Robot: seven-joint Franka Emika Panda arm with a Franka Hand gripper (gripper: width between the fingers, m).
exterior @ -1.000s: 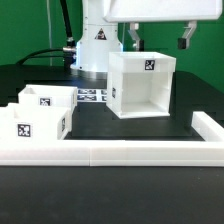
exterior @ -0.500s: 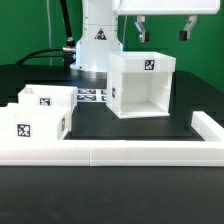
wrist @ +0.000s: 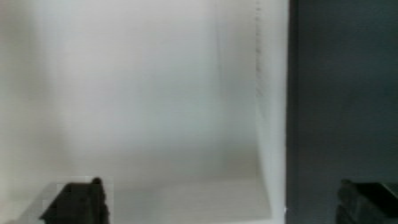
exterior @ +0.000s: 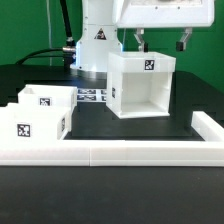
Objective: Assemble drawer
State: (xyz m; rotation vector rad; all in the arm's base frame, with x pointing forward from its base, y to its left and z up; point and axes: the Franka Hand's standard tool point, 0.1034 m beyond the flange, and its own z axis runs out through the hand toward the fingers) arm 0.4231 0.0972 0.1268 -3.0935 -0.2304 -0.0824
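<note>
Plainly empty and spread wide, the pincer (exterior: 161, 42) hangs over the casing (exterior: 143, 88) — a misaligned descent could jam a finger onto its top edge, tipping it.

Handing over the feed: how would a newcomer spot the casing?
Behind the long white rail, under the gripper, stands the casing. It is the tall box with an open front; the trays at the exterior view's left are low.
</note>
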